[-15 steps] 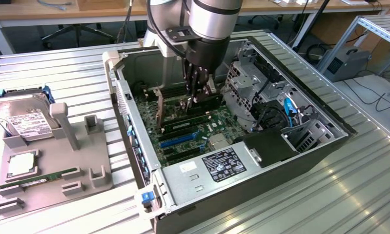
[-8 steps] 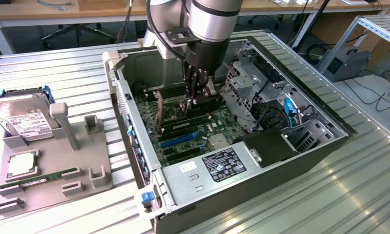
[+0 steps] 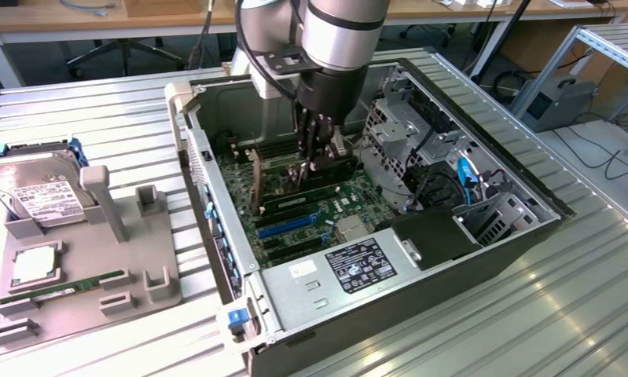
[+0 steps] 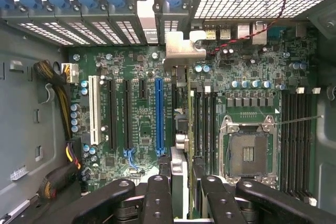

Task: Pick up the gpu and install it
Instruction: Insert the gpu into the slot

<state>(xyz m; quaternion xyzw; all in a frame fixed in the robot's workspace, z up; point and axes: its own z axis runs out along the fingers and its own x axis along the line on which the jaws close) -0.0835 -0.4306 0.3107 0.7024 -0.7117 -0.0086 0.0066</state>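
- The gripper (image 3: 322, 161) reaches down into the open case (image 3: 502, 259), over the middle of the motherboard (image 3: 292, 228).
- Its fingers (image 4: 157, 198) are partly closed on the gpu (image 4: 179, 145), gripping the card edge-on from both sides.
- The gpu stands upright over the slot area; in the wrist view it lies just beside the blue slot (image 4: 159, 116), its silver bracket (image 4: 184, 48) near the rear slot openings. Whether it is seated I cannot tell.
- Close by: a white slot (image 4: 94, 109) and black slots on one side, memory slots (image 4: 205, 121) and the bare CPU socket (image 4: 247, 153) on the other.
- A drive cage (image 3: 398, 149) rises just beside the gripper on the exterior view's right, with black and blue cables (image 3: 466, 177) further out; a cable bundle (image 4: 60, 95) runs along the board's far side.
- The power supply (image 3: 335, 275) closes off the case's near end.
- Outside, well apart on the exterior view's left, a grey holder (image 3: 93, 275) carries a hard drive (image 3: 31, 192), a memory stick (image 3: 67, 287) and a CPU (image 3: 36, 267).
- Case walls hem in all sides; open room is upward.
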